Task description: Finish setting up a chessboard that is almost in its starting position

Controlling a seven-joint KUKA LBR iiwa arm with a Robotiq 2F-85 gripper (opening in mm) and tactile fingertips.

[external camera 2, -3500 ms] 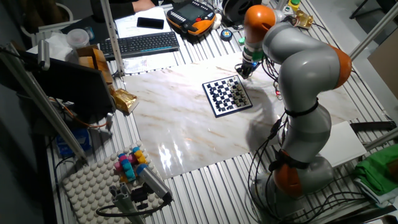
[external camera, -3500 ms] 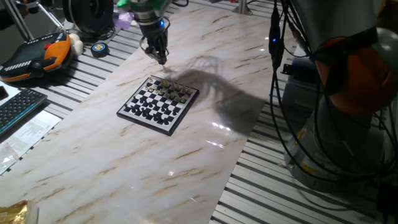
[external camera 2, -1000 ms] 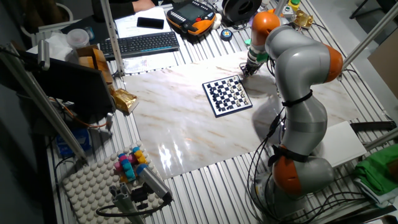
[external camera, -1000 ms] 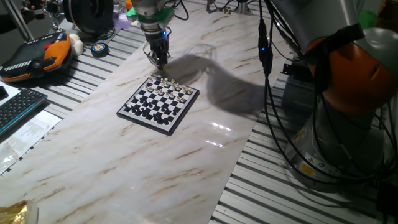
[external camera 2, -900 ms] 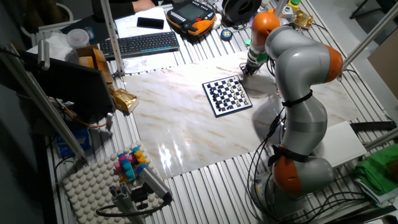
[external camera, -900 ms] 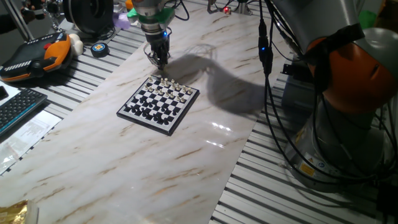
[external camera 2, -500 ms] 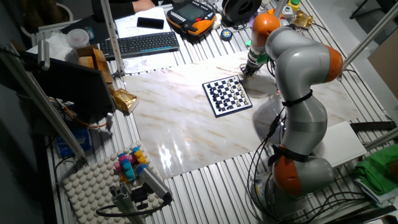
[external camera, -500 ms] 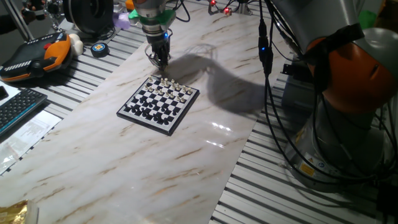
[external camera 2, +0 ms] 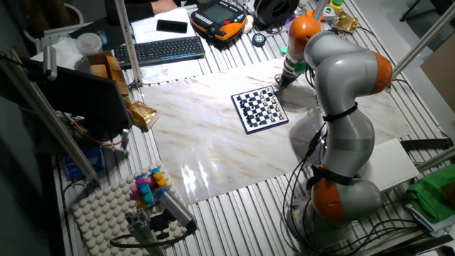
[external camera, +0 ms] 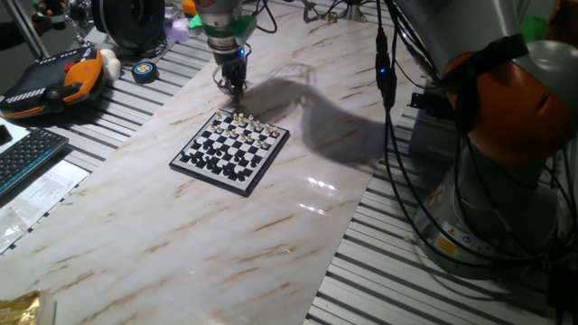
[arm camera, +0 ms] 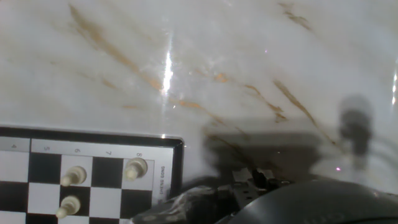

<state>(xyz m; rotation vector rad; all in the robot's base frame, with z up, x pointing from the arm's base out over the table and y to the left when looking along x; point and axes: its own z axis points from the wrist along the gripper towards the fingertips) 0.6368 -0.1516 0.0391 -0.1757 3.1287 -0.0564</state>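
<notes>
While the chessboard (external camera: 231,146) holds its pieces, the gripper (external camera: 234,88) hovers just beyond its far corner, jaw state unclear.

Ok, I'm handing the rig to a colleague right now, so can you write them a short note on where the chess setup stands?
Gripper: hovering over the marble tabletop just off the far corner of the chessboard; whether it is open, shut or holding a piece cannot be told.
Chessboard: flat on the tabletop, with pale pieces along the edge nearest the gripper and dark ones on the opposite side.
Done: most pieces appear to stand in their rows.
Left: which piece is out of place cannot be made out; check the corner squares by the gripper first.
</notes>
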